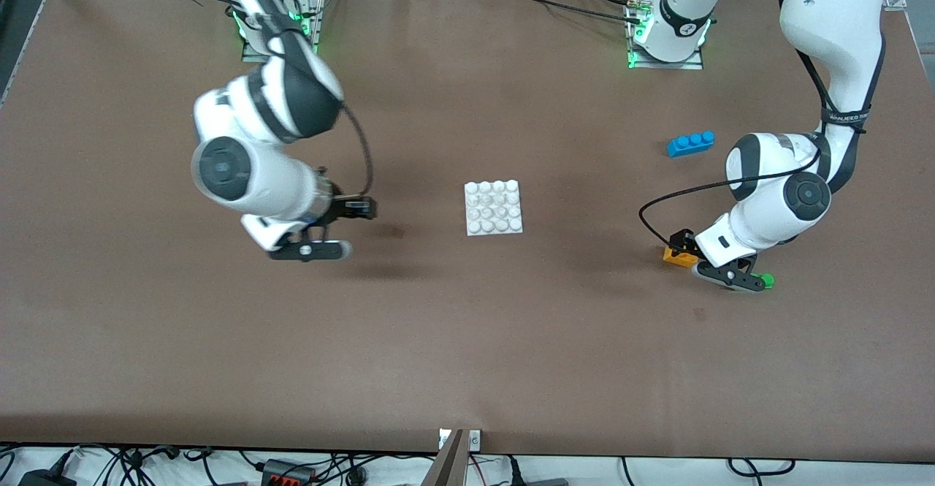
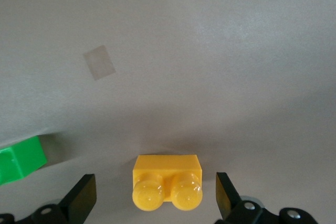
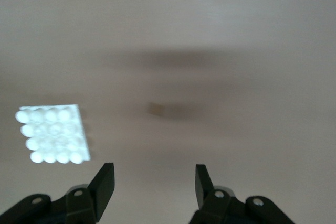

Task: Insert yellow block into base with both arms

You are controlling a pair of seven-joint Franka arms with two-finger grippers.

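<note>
The yellow block lies on the brown table toward the left arm's end, studs up. My left gripper hangs low over it, partly hiding it. In the left wrist view the block sits between the open fingers of the left gripper, with a gap on each side. The white studded base lies flat at mid-table. My right gripper hovers over bare table beside the base, toward the right arm's end. Its jaws are open with nothing between them, and the base shows off to one side.
A green brick lies close beside the left gripper, nearer the front camera than the yellow block. A blue three-stud brick lies farther from the camera. A small tape patch is stuck to the table.
</note>
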